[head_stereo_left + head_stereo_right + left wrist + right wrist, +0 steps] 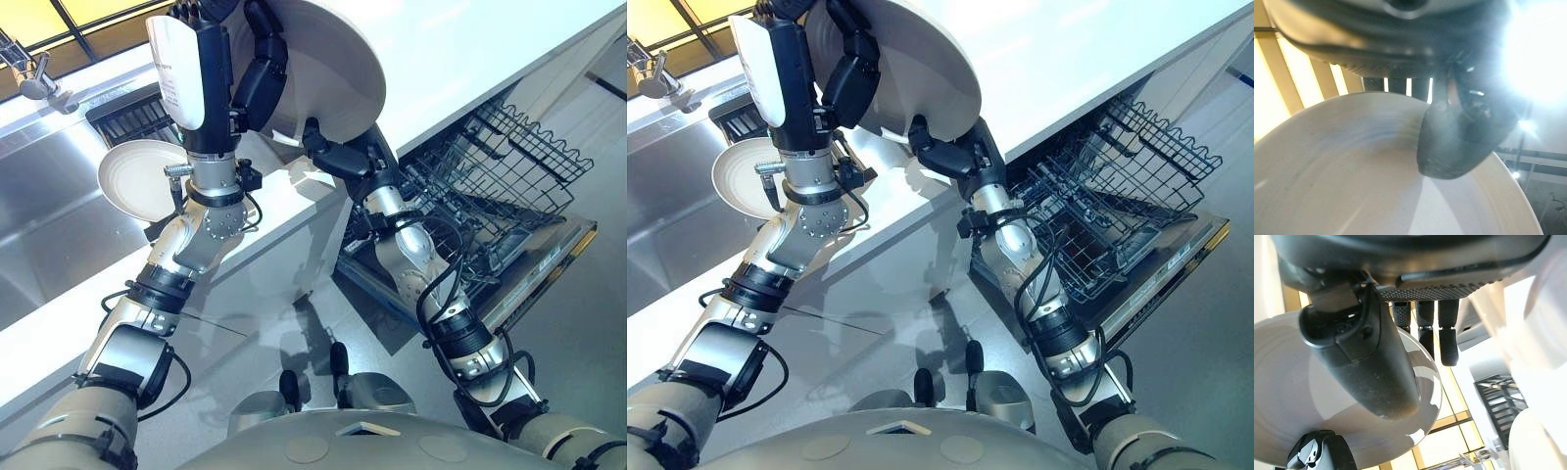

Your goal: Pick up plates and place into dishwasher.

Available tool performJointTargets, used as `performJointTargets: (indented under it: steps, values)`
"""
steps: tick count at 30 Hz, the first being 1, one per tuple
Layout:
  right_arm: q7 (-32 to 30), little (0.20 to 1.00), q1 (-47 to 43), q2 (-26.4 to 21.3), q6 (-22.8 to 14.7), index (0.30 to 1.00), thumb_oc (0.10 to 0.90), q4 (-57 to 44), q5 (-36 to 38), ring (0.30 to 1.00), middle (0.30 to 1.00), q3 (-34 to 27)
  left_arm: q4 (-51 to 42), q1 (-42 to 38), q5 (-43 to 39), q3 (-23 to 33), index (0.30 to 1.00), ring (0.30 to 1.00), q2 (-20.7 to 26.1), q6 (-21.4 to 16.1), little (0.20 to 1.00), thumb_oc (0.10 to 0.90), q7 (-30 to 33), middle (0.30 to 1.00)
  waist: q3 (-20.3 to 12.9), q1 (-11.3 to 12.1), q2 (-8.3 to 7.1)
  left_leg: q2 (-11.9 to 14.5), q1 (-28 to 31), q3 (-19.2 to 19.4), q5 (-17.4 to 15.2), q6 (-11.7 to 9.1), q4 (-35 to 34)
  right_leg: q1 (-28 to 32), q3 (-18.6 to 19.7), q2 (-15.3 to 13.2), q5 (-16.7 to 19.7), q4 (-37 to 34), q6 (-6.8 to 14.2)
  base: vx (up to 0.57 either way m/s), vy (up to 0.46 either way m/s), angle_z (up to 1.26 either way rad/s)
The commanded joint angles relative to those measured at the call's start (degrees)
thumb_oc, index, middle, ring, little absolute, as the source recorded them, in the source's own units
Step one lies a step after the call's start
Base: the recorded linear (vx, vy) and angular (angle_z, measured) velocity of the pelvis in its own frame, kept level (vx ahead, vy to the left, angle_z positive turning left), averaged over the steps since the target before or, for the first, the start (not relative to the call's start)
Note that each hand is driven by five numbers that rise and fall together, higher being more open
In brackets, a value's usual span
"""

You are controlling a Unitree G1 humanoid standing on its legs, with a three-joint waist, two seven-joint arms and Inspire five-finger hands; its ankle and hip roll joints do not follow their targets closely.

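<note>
**Plate held up between both hands, above the counter**

Plate (328, 59), large and white, is being held high over the white counter (460, 49), tilted so its inner face is facing the camera. Left hand (257, 69) is gripping its left edge: dark fingers are curling over the underside, and in the left wrist view the thumb (1454, 142) is pressing onto the plate's inner face (1342, 171). Right hand (333, 157) is meeting the plate at its lower rim, coming up from below on the right. In the right wrist view the thumb (1371, 367) is lying across the plate's face (1283, 382) while the fingers (1447, 333) are reaching round behind the rim, so this hand is also clasping the plate.

A second, smaller plate (142, 181) is sitting on the counter to the left, just behind the left wrist, beside a dark rack (132, 113) at the far edge of the steel sink (59, 196). A faucet (34, 73) is standing at the far left.

To the right, below the counter edge, the dishwasher (549, 255) is standing open, its door lowered and its wire rack (490, 176) pulled out well right of the plate. The plate is well above and to the left of that wire rack, touching neither it nor the counter.
</note>
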Motion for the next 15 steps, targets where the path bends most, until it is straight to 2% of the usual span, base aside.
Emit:
performJointTargets:
  steps: [1, 2, 3, 6, 8, 12, 15]
  values:
    - [0.46, 0.2, -1.34, 1.08, -9.53, 0.3, 0.1, -6.84, 0.66, 0.3, 0.3, -12.01, 1.38, 2.29, -5.24, 3.86, 0.444, 0.444, 1.31, -0.7, 0.367, 0.267, -2.95, 0.444, -7.57, 0.71, 1.56, -3.8, -2.83, 0.01, -4.61, 2.99, 1.58, 1.5, -2.71, -2.76, -11.12, 7.43, 6.5, -0.01, 0.052, -0.02]
    - [0.97, 0.2, -0.92, 0.98, -9.66, 0.3, 0.1, -6.92, 0.54, 0.3, 0.3, -12.32, 2.04, 2.99, -6.89, 3.71, 0.724, 0.724, 1.14, -0.15, 0.694, 0.594, -4.46, 0.724, -7.54, 0.69, 1.56, -3.82, -2.88, 0.12, -4.63, 3.14, 1.63, 1.16, -2.63, -2.86, -11.2, 7.89, 6.64, -0.02, 0.047, -0.02]
    - [1.74, 0.2, -0.4, 0.6, -10.12, 0.3, 0.1, -6.8, 0.28, 0.3, 0.3, -12.74, 3.49, 4.22, -11.8, 3.99, 0.9, 0.9, 0.64, -0.15, 0.9, 0.8, -8.27, 0.9, -7.35, 0.69, 1.51, -3.79, -2.93, 0.28, -4.7, 3.3, 1.76, 0.65, -2.5, -2.99, -11.33, 8.63, 6.8, -0.03, 0.048, -0.02]
    - [2.93, 0.2, 0.31, -0.21, -11.25, 0.3, 0.1, -6.3, -0.88, 0.3, 0.3, -13.5, 6.99, 6.25, -24.69, 4.53, 0.9, 0.9, -1.28, 1.76, 0.9, 0.8, -18.28, 0.9, -6.9, 0.84, 1.49, -3.8, -2.58, 0.27, -4.97, 3.49, 1.77, 0.53, -2.87, -3.17, -11.92, 9.48, 7.05, 0.0, 0.013, -0.01]
    - [3.22, 0.2, 0.34, -0.78, -11.87, 0.3, 0.1, -6.01, -1.92, 0.3, 0.3, -14.17, 8.71, 7.23, -29.28, 4.67, 0.9, 0.9, -2.26, 3.37, 0.9, 0.8, -22.73, 0.9, -6.73, 0.99, 1.4, -3.78, -2.61, 0.19, -4.92, 3.53, 1.82, 0.31, -3.05, -3.21, -11.87, 9.72, 7.1, -0.02, -0.002, -0.01]
    - [3.51, 0.2, 0.05, -1.97, -11.91, 0.3, 0.1, -5.71, -3.02, 0.3, 0.3, -16.14, 11.05, 8.29, -31.06, 5.24, 0.9, 0.9, -2.84, 5.77, 0.9, 0.8, -26.22, 0.9, -6.61, 1.14, 1.22, -3.64, -2.62, 0.19, -4.91, 3.49, 1.96, 0.25, -3.47, -3.28, -11.71, 9.75, 7.08, -0.01, -0.009, 0.0]
    - [3.42, 0.2, -0.17, -4.01, -11.96, 0.3, 0.1, -5.36, -3.12, 0.3, 0.3, -19.04, 12.56, 9.24, -30.85, 6.7, 0.9, 0.9, -1.2, 6.87, 0.9, 0.8, -26.78, 0.9, -6.58, 1.37, 1.14, -3.37, -2.61, 0.29, -4.89, 3.26, 2.12, 0.57, -4.17, -3.33, -11.59, 9.41, 6.97, -0.03, -0.044, 0.0]
